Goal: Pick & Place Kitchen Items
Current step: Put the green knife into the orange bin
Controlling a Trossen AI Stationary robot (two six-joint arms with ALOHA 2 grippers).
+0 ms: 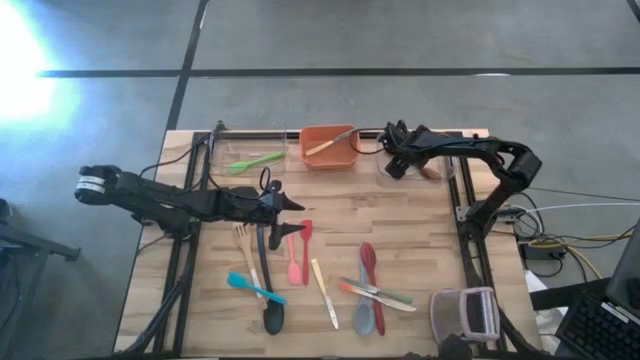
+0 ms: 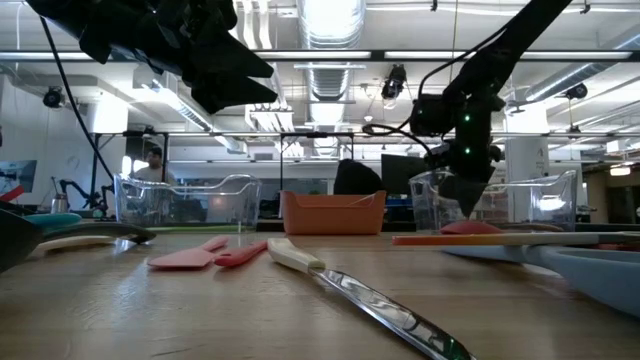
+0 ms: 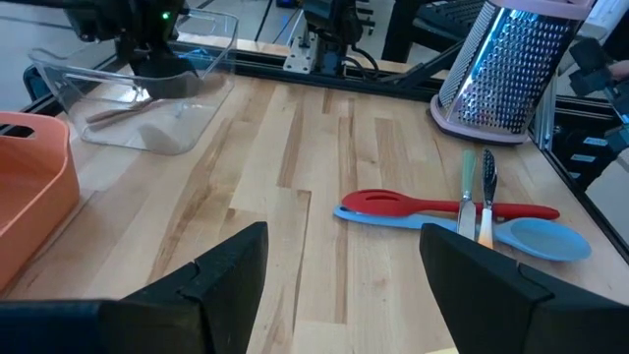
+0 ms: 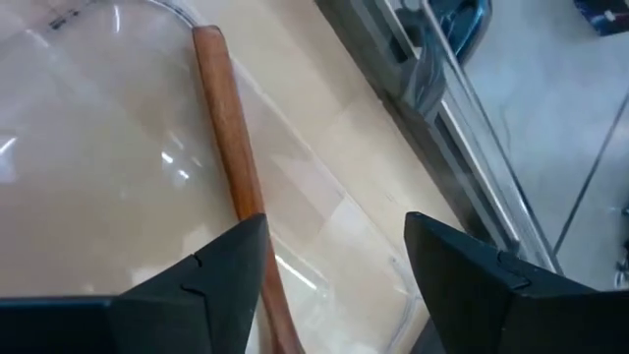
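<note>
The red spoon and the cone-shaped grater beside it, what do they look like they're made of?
The red spoon looks like silicone or plastic: uniform matte colour, soft rounded edges. The grater looks like shiny perforated metal, probably steel, reflecting light across rows of small holes, with a pale pinkish rim at its base that seems plastic.

1. Wooden table [image 1: 420, 230].
2. Orange bin [image 1: 330, 146] at 12 o'clock, clear bins [image 1: 232, 152] flanking.
3. Utensils [image 1: 300, 262] scattered around 6.
4. Grater [image 1: 464, 314] at 5.
</note>
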